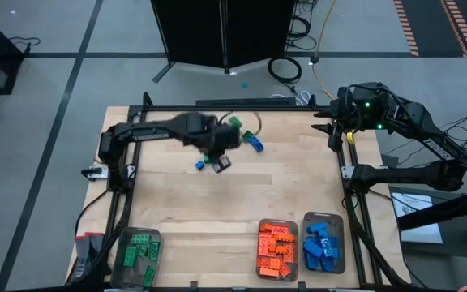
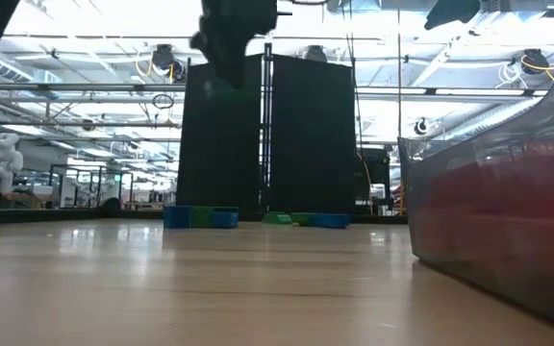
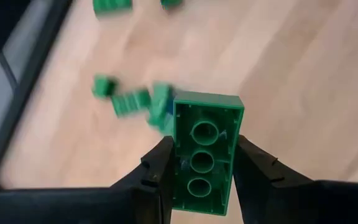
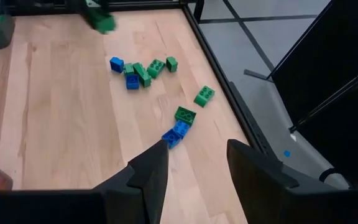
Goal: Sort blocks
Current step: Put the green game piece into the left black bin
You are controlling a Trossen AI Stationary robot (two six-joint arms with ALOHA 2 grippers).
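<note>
My left gripper (image 3: 207,183) is shut on a green studded brick (image 3: 207,124) and hangs above the table near its far middle (image 1: 216,152). It is also at the top of the right wrist view (image 4: 98,17). Loose green and blue bricks (image 4: 143,70) lie flat on the wood below and beside it, all of them (image 4: 180,127) near the far middle. My right gripper (image 4: 194,165) waits open at the table's far right edge (image 1: 327,130), touching nothing. My left gripper pinches the green brick by its two long side walls (image 3: 178,155), one finger on each. The fingers (image 3: 157,171) lie along the brick's length, pointing down at the table. The brick is lifted clear, its hollow underside with three round tubes facing the wrist camera.
Three clear trays stand along the near edge: one with green bricks (image 1: 157,243) at the left, one with orange (image 1: 259,243) and one with blue (image 1: 342,243) at the right. The orange tray's wall (image 2: 508,163) fills the low view's right. A black frame (image 1: 136,154) borders the table.
</note>
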